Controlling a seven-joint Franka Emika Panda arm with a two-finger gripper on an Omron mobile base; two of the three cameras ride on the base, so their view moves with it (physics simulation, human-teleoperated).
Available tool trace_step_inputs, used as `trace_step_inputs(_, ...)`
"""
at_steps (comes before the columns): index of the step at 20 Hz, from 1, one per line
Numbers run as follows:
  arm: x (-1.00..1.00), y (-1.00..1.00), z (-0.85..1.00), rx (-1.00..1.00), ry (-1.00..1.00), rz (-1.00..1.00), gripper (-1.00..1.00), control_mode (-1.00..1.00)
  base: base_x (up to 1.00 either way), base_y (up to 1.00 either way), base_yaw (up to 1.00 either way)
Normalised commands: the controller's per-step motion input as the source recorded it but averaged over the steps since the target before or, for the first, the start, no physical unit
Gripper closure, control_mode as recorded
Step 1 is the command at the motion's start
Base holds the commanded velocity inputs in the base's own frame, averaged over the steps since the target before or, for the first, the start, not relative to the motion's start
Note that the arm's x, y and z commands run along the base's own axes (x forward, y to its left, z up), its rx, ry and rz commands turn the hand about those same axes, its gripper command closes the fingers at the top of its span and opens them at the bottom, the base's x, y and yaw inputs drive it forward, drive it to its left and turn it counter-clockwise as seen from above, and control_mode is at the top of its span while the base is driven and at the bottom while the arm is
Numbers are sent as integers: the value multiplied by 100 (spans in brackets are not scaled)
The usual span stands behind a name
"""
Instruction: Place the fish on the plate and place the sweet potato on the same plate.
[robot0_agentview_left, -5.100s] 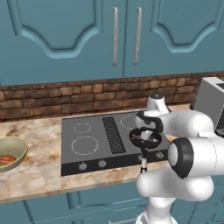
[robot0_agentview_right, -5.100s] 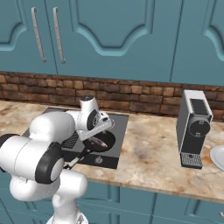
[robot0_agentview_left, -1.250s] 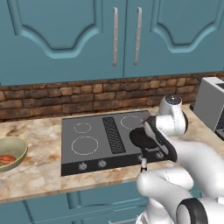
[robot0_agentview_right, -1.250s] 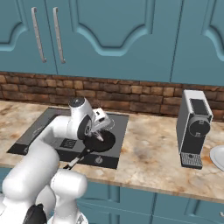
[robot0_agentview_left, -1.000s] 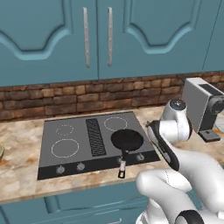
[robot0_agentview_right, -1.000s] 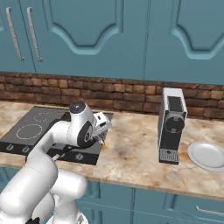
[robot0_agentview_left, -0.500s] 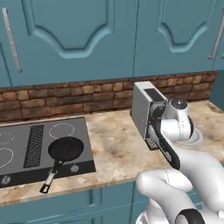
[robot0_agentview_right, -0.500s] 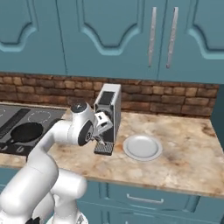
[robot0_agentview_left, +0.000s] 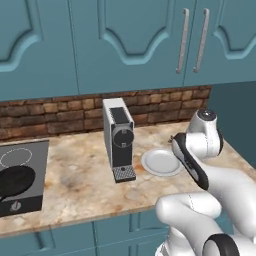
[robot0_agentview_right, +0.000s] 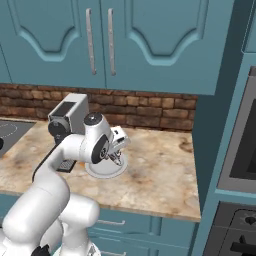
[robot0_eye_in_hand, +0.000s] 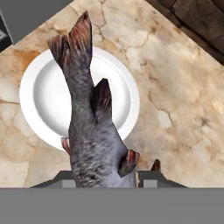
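Observation:
My gripper (robot0_eye_in_hand: 107, 176) is shut on the fish (robot0_eye_in_hand: 89, 127), a grey-silver fish with a dark back. It points tail-first away from the hand. Beneath it lies the plate (robot0_eye_in_hand: 43, 100), round and white, on the stone counter. From the right base view the gripper (robot0_agentview_right: 118, 156) hangs just above the plate (robot0_agentview_right: 100, 172), over its right part. From the left base view the plate (robot0_agentview_left: 161, 162) lies right of the coffee machine, with my arm beside it. The sweet potato is out of view.
A grey coffee machine (robot0_agentview_left: 119, 137) stands left of the plate. Farther left is the black hob (robot0_agentview_left: 22, 192) with the frying pan (robot0_agentview_left: 12, 181) on it. A tall cabinet with an oven (robot0_agentview_right: 240, 150) bounds the counter on the right.
The base has driven right along the counter, so the views have shifted from the hob to the coffee machine and plate. The fish stays in the gripper.

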Motion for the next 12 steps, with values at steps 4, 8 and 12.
trace_step_inputs(4,16,0,0,0,0,0,100,-100,40,-5,4)
trace_step_inputs(8,49,16,0,0,6,0,100,-100,0,0,0)
trace_step_inputs(12,39,21,0,0,7,0,100,-100,0,0,0)
